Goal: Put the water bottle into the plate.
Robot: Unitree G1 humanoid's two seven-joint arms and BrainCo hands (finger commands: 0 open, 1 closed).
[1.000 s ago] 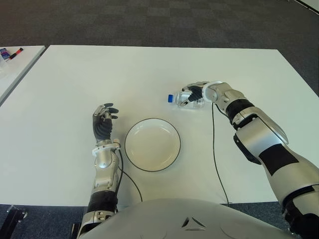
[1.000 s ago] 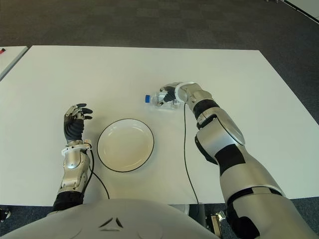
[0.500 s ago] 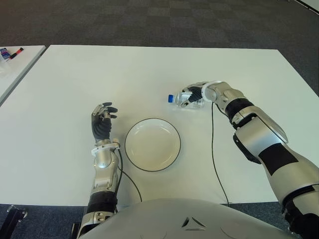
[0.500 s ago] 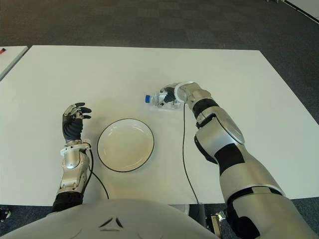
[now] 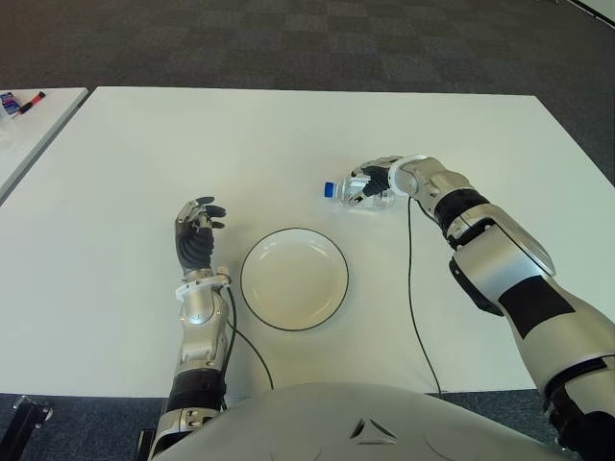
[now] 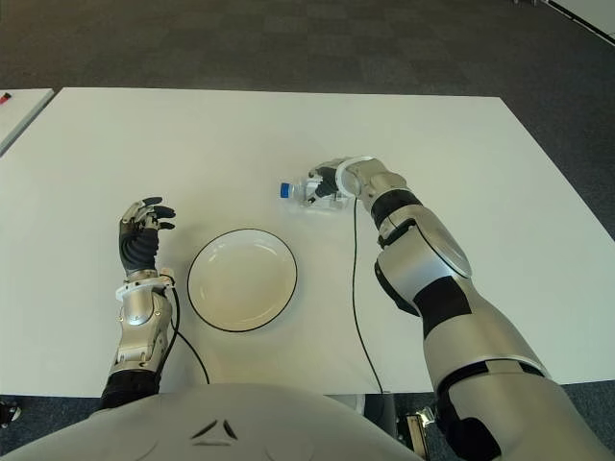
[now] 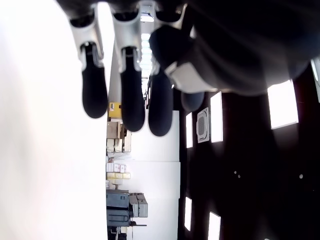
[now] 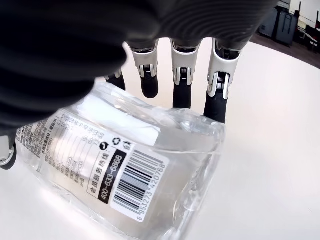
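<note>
The clear plastic water bottle with a blue cap (image 5: 357, 193) lies on its side on the white table (image 5: 144, 154), a little beyond and to the right of the round white plate with a dark rim (image 5: 294, 279), cap pointing left. The right hand (image 5: 378, 180) is draped over it from above. For the grasp to go well, I'd say the fingers want to close evenly round the middle of the barrel, since a smooth bottle lying flat looks likely to roll or squirt out if pinched near one end. Then a clean lift before carrying it nearer and leftward over the plate's rim.

From the wrist camera, the right hand's fingers (image 8: 181, 80) curl down the far side of the bottle, tips against the plastic, with the palm over the top. It seems wrapped around it, though the bottle sits on the table, not lifted.

The left hand (image 5: 196, 236) is just left of the plate, fingers loosely bent, holding nothing.
</note>
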